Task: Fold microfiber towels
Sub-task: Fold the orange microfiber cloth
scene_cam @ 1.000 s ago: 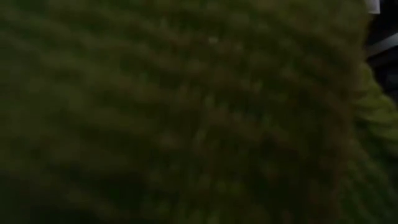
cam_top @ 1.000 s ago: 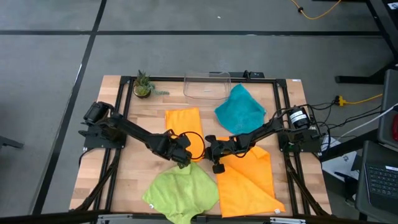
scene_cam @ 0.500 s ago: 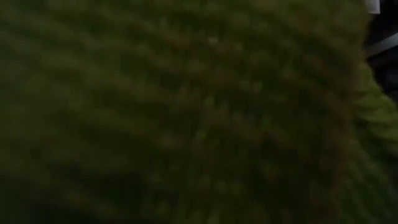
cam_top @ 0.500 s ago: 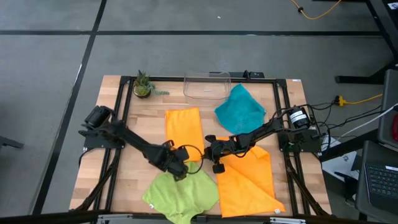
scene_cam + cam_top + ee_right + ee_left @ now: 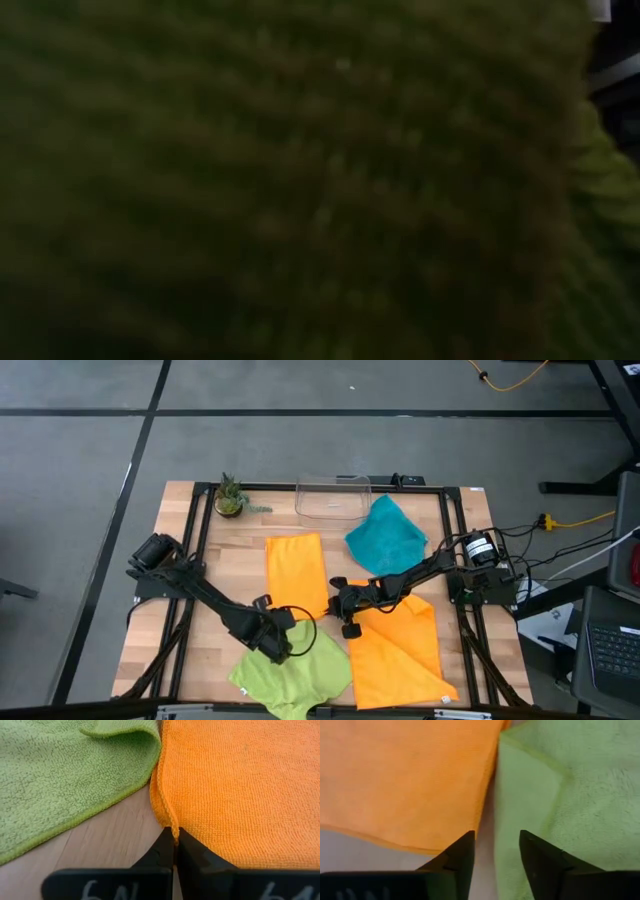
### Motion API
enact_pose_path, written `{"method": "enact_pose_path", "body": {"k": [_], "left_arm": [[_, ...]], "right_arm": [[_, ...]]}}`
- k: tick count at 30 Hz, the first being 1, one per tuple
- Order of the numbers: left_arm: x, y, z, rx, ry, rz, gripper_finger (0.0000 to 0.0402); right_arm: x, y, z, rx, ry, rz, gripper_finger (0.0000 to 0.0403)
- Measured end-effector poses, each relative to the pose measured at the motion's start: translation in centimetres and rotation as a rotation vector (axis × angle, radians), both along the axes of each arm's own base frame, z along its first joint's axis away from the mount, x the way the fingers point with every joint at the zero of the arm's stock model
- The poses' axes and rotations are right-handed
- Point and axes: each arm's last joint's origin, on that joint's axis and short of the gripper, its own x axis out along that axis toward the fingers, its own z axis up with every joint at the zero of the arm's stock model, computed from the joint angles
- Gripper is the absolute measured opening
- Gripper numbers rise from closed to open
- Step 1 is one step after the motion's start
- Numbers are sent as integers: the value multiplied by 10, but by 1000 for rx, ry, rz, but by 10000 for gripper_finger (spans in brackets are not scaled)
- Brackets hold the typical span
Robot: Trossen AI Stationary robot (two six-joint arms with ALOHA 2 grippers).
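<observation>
The crumpled lime green microfiber towel (image 5: 292, 672) is lying at the near edge of the light wooden slatted table (image 5: 160, 650) and is filling the low view (image 5: 300, 180). The left gripper (image 5: 285, 647) is hovering over this towel's far edge, its two dark fingers (image 5: 457, 860) standing apart with nothing between them. Just beside the lime towel, a large unfolded orange microfiber towel (image 5: 395, 650) is lying flat; the right gripper (image 5: 350, 628) is pinching the corner of another, folded orange towel between closed jaws. Right by the lime towel's far edge, this folded rectangular orange microfiber towel (image 5: 296, 568) is lying flat. Beyond it, a rumpled teal microfiber towel (image 5: 386, 538) is resting beside a clear plastic bin (image 5: 332, 498).
</observation>
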Motion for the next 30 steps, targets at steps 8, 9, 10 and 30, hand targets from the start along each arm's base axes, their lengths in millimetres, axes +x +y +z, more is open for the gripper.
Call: {"method": "enact_pose_path", "body": {"k": [8, 9, 10, 30], "left_arm": [[11, 5, -19, 44, 15, 24, 207], [10, 7, -21, 56, 28, 27, 207], [9, 8, -21, 65, 35, 31, 206], [14, 13, -23, 116, 18, 12, 202]], "right_arm": [[0, 0, 0, 14, 2, -12, 8], [0, 0, 0, 14, 2, -12, 8], [0, 0, 0, 14, 2, -12, 8], [0, 0, 0, -2, 0, 5, 8]]}}
